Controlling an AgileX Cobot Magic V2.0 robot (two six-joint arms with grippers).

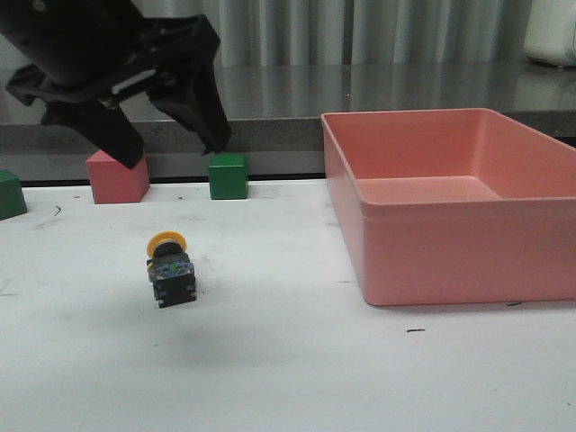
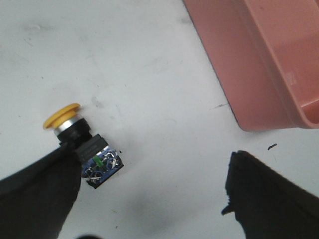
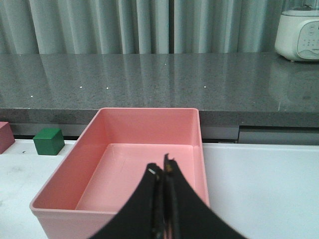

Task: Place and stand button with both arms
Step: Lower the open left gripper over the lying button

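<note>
The button (image 1: pixel 170 268) lies on its side on the white table, yellow cap toward the back and black base with bluish contacts toward the front. My left gripper (image 1: pixel 177 151) hangs open and empty above and behind it. In the left wrist view the button (image 2: pixel 82 145) lies next to one finger (image 2: pixel 35 194), which covers part of its collar; the other finger (image 2: pixel 269 199) is far from it, and the left gripper (image 2: pixel 152 167) holds nothing. My right gripper (image 3: pixel 163 172) is shut and empty, held in front of the pink bin (image 3: pixel 65 184). The right arm is out of the front view.
A large pink bin (image 1: pixel 432 243) fills the right side of the table. A pink cube (image 1: pixel 117 176) and a green cube (image 1: pixel 228 175) stand at the table's back edge, with another green block (image 1: pixel 9 193) at the far left. A grey counter (image 3: pixel 159 79) runs behind.
</note>
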